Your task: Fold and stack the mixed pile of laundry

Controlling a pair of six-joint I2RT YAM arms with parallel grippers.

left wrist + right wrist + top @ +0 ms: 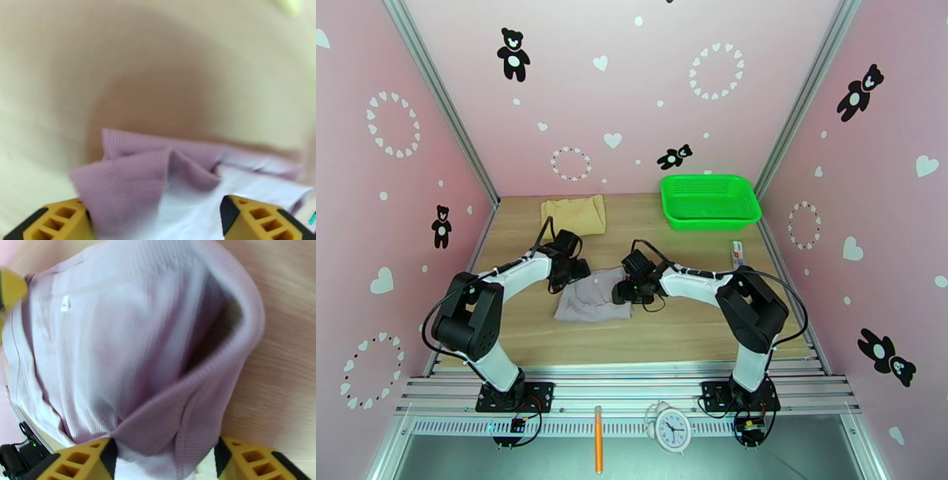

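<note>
The pale grey-lilac garment (592,298) lies crumpled at the table's middle, and both grippers are at its far edge. My left gripper (573,274) is at the garment's upper left corner. In the left wrist view, lilac ribbed cloth (158,185) bunches between the yellow fingers (59,223). My right gripper (629,290) is at the upper right corner. There a raised fold of the garment (150,370) runs down between the yellow fingers (252,463). Both pairs of jaws stand partly apart with cloth gathered between them. The tan-beige cloth (573,215) lies flat at the back left.
A bright green mesh basket (709,200) stands at the back right. A small white object (737,253) lies near the right wall. Pink walls close in the table on three sides. A clock (673,430) and an orange pen (598,450) sit below the near rail.
</note>
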